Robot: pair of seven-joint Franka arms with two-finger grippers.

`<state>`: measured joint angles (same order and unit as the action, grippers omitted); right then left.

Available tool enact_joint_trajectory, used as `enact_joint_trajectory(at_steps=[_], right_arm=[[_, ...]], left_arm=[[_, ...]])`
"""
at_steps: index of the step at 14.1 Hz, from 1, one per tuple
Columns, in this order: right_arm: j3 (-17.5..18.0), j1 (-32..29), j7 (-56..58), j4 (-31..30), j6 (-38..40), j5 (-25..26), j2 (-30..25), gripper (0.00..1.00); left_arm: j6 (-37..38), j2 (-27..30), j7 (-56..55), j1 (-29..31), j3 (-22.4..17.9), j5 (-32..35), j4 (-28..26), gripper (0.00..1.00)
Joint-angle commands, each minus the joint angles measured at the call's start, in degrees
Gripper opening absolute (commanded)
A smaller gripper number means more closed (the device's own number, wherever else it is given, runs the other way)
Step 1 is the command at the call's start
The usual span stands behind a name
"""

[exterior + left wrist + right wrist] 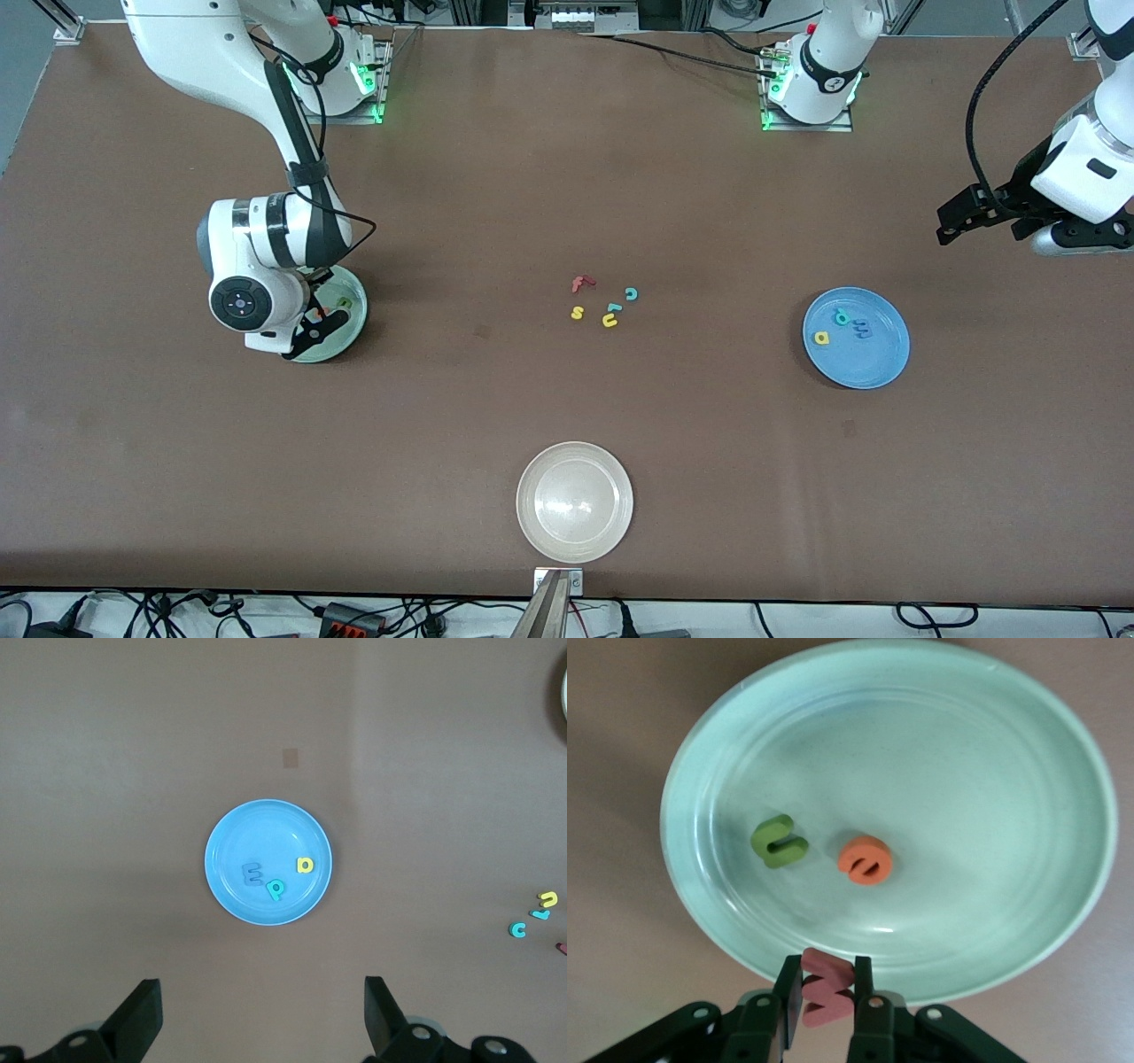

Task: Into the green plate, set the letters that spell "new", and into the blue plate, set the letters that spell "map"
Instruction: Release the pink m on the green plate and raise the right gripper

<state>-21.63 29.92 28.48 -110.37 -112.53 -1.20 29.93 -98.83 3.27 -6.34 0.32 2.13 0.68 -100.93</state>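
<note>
My right gripper (826, 992) is shut on the pinkish-red w (827, 988) and hangs over the rim of the green plate (992, 753) at the right arm's end of the table. In that plate lie the green n (778, 841) and the orange e (866, 859). The same plate (353, 323) shows partly under the right gripper (312, 330) in the front view. The blue plate (873, 359) holds the blue m (862, 329), yellow a (822, 338) and teal p (841, 316). My left gripper (955, 223) waits open in the air by the left arm's end, looking down on the blue plate (239, 837).
A cream-white plate (575, 502) stands near the table's front edge. In the middle lie loose letters: a red f (581, 283), a teal c (631, 294), a yellow s (577, 312), a yellow u (609, 321) and a small teal piece (613, 308).
</note>
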Motion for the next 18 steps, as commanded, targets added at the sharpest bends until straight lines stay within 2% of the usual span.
enact_joint_trajectory(at_steps=[1,6,7,8,9,13,18], right_arm=[[0.71,-0.91,-0.09,-0.29,-1.89,-3.01,1.36,0.14],[0.71,-0.91,0.0,-0.29,-3.65,-3.11,2.24,0.15],[0.71,-0.91,0.0,-0.29,-3.74,-3.11,2.33,0.24],[0.71,-0.91,-0.35,-0.29,-3.92,-3.28,2.33,0.59],[0.71,-0.91,-0.61,-0.29,-3.92,-3.72,2.33,1.0],[0.71,-1.18,-0.7,-0.11,-2.96,-4.69,0.93,1.0],[0.53,-1.26,-2.54,2.86,1.43,-4.86,-4.96,1.0]], left_arm=[[-0.13,0.77,0.1,-0.85,-0.46,-1.03,0.47,1.0],[0.65,0.86,0.01,-1.02,-0.38,-1.03,0.82,1.0],[0.83,0.86,0.1,-1.11,-0.38,-1.03,0.82,1.0],[0.84,0.86,0.1,-1.2,-0.38,-0.95,0.91,1.0],[0.92,0.86,0.1,-1.11,-0.11,-0.94,0.91,1.0],[1.27,0.86,0.01,-1.11,-0.11,-1.03,1.0,1.0],[1.27,0.86,0.01,-1.2,0.06,-1.03,1.0,1.0]])
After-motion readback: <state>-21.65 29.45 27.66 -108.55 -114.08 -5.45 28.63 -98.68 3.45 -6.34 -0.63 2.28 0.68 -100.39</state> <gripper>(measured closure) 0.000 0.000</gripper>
